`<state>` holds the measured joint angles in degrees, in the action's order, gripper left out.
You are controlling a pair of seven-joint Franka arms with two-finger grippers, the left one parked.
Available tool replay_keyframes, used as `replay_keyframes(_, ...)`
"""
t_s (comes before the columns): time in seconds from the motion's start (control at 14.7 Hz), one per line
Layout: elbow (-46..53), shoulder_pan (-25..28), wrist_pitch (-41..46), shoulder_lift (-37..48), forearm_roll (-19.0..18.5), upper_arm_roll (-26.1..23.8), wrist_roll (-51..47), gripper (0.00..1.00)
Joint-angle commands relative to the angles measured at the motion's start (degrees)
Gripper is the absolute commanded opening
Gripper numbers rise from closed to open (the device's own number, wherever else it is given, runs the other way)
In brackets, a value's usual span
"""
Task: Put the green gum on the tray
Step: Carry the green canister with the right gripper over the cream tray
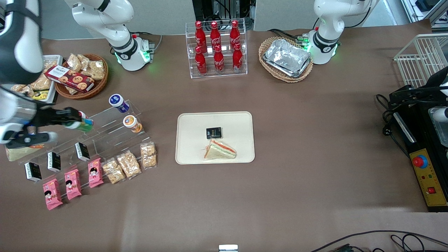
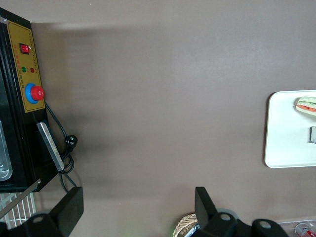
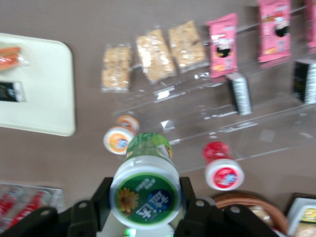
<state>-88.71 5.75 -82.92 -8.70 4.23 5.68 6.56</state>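
Hovering above the clear rack (image 1: 105, 134), tool (image 3: 145, 210) clamped around green gum (image 3: 145, 190)

Gripper (image 1: 79, 122) with green gum (image 3: 145, 191) above stepped rack, toward working arm's end; tray (image 1: 241, 120) apparently mid-table.

Even overhead light, blurred wrist view

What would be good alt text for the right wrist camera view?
The claw grips the green gum canister, held above the brown table. Below it lie an orange-lidded canister, a red-lidded canister, snack packets on clear acrylic steps, and the cream tray with a sandwich.
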Motion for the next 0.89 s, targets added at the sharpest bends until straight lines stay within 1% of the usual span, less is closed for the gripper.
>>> replay_keyframes(0.0,-0.7,7.8,-2.6,-1.7,5.2,-0.7,-15.1,0.45)
replay_keyframes(0.07,-2.8,10.4,-5.6,-1.5,6.0,-0.7,-18.4,0.45)
replay_keyframes(0.27,-10.8,18.0,-16.6,-1.2,6.1,-0.7,-27.0,0.45)
replay_keyframes(0.48,-19.8,24.0,-30.2,-1.4,6.1,-0.7,-31.4,0.45)
replay_keyframes(0.68,-27.4,29.0,-44.1,-3.2,6.1,-0.7,-35.6,0.45)
replay_keyframes(0.82,-29.1,30.7,-49.5,-5.4,6.1,-0.7,-37.0,0.45)
